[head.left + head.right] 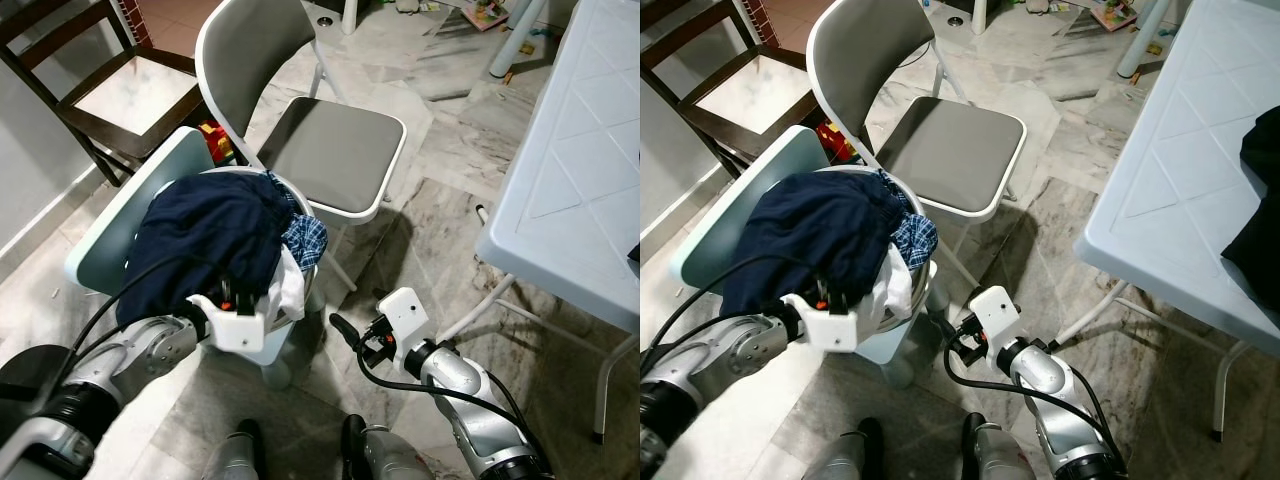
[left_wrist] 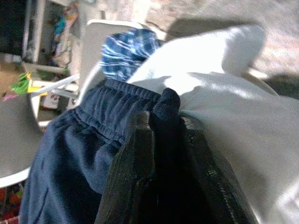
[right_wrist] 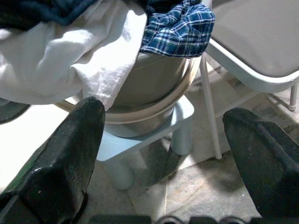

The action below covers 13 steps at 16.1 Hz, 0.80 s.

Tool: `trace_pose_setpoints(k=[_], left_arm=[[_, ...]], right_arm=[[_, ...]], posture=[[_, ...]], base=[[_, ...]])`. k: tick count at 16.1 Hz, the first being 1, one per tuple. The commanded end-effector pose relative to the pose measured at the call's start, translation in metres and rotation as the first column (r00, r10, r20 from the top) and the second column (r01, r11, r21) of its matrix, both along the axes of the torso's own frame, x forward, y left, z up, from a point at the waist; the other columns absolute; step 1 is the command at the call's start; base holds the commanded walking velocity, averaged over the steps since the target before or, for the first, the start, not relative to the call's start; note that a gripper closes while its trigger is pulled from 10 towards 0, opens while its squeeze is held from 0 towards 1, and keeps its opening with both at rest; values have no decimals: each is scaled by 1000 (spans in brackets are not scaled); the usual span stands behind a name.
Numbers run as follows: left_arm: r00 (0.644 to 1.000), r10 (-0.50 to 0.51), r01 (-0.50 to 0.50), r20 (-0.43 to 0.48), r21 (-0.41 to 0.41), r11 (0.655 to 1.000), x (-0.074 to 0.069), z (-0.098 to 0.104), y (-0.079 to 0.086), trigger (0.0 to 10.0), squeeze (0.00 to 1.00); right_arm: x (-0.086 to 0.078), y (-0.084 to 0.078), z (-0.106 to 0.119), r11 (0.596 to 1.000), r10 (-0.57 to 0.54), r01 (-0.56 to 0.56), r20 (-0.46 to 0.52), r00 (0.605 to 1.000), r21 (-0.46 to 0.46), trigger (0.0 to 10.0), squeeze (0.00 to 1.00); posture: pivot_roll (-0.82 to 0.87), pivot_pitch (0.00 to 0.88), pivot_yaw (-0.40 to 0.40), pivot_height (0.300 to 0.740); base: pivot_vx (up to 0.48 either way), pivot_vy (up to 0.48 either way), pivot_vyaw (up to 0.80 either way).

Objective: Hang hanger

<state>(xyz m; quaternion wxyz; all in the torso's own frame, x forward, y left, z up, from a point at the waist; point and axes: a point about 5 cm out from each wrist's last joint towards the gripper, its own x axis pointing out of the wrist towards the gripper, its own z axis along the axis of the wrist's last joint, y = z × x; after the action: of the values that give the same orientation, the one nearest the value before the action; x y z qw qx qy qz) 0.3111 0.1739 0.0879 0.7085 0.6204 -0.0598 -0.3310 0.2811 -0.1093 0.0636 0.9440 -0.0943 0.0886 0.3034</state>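
Observation:
A round beige laundry basket (image 3: 154, 84) stands on a small pale blue child's chair (image 1: 130, 210), heaped with a navy garment (image 1: 210, 240), a blue plaid cloth (image 1: 305, 238) and a white cloth (image 1: 290, 290). My left gripper (image 2: 166, 121) is pressed into the near side of the heap, shut on a fold of the navy garment. To the right of the basket, low over the floor, my right gripper (image 3: 163, 116) is open and holds nothing. It points at the basket's side, with one of its fingers (image 1: 343, 328) in view from above.
A grey folding chair (image 1: 330, 150) stands just behind the basket. A dark wooden chair (image 1: 90, 110) is at the far left by the wall. A white plastic table (image 1: 580, 180) fills the right side, with a dark garment (image 1: 1260, 200) on it. Marble floor lies between.

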Motion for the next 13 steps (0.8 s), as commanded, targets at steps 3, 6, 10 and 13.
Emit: trace_pose_setpoints(k=[3,6,10,13], left_arm=[[999,50,-48,21,-106,993,-4,3,4,0,0],[994,95,-84,52,-188,979,-5,10,2,0,0],[952,292,-215,90,-480,850,-7,29,8,0,0],[851,525,-317,-28,-823,471,-10,47,17,0,0]], right_arm=[[-4,-2,-6,1000,5,-5,-22,1000,-5,10000,0],[0,0,-2,1000,9,-9,-12,1000,8,10000,0],[1,1,-3,1000,12,-12,-11,1000,9,10000,0],[1,1,-5,1000,18,-18,-17,1000,5,10000,0]], posture=[[-3,288,-3,740],[7,281,-8,740],[17,277,-10,740],[27,278,-16,740]], base=[[0,0,0],[0,0,0],[0,0,0],[0,0,0]])
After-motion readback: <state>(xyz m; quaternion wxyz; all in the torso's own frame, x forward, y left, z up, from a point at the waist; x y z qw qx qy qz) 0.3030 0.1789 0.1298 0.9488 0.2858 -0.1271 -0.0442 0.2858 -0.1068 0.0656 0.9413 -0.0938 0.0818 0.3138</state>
